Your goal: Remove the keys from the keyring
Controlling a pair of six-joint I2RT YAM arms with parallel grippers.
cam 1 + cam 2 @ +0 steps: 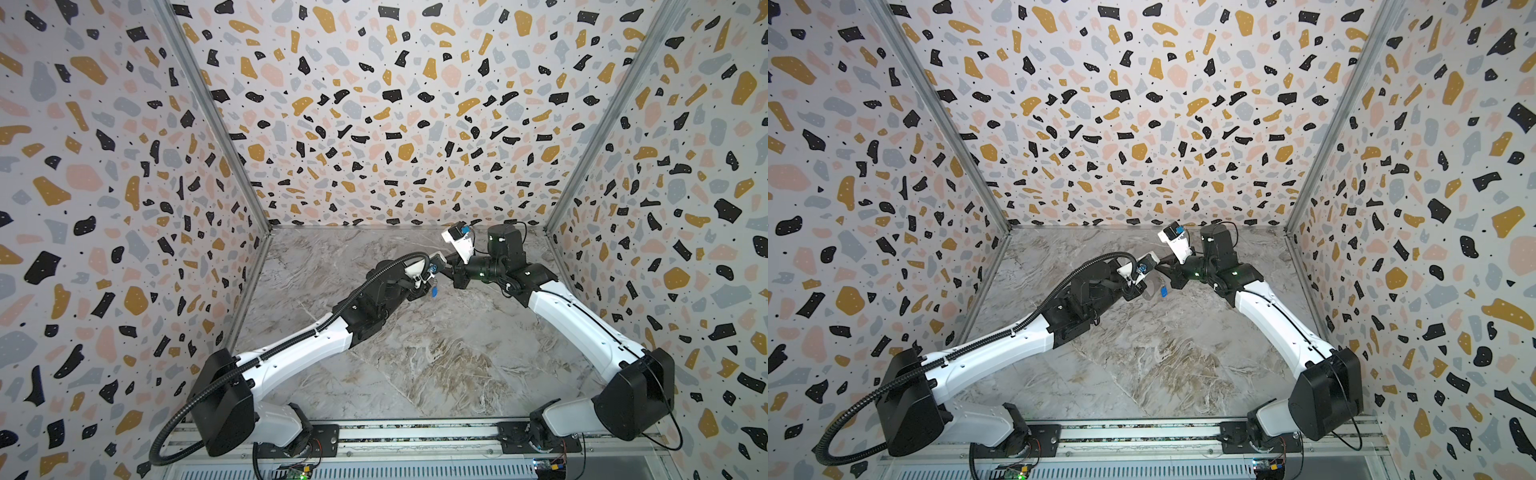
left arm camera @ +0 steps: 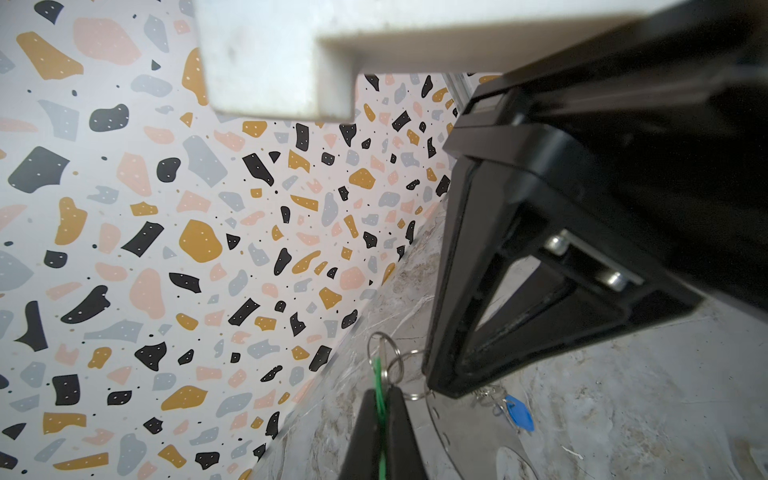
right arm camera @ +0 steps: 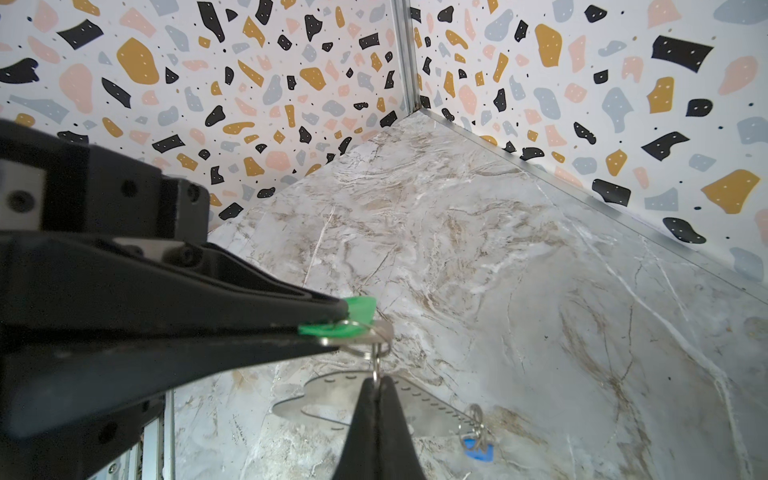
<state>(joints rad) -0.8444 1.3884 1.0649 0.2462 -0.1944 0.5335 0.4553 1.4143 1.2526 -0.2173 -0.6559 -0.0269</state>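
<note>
Left wrist: left hand [image 2: 382, 394] clamps the green key [image 2: 377, 371]; right hand [image 2: 434, 384] sits just right of it.
Right wrist: right hand, closed, pinches a ring [image 3: 375, 368]; keyring [image 3: 328, 397] and blue key [image 3: 478, 451] hang below.
In both top views everything hangs above the far tabletop [image 1: 415, 374], hands opposed left-right.

Two black robot hands: left hand [image 2: 382, 395], right hand [image 3: 377, 381]. Two coloured key tags: one green plastic tag [image 3: 360, 308], one blue plastic tag [image 2: 519, 412]. One flat grey-beige elongated tab [image 3: 324, 399]. At least three thin wire split rings [image 2: 399, 358]; exact count unclear.
</note>
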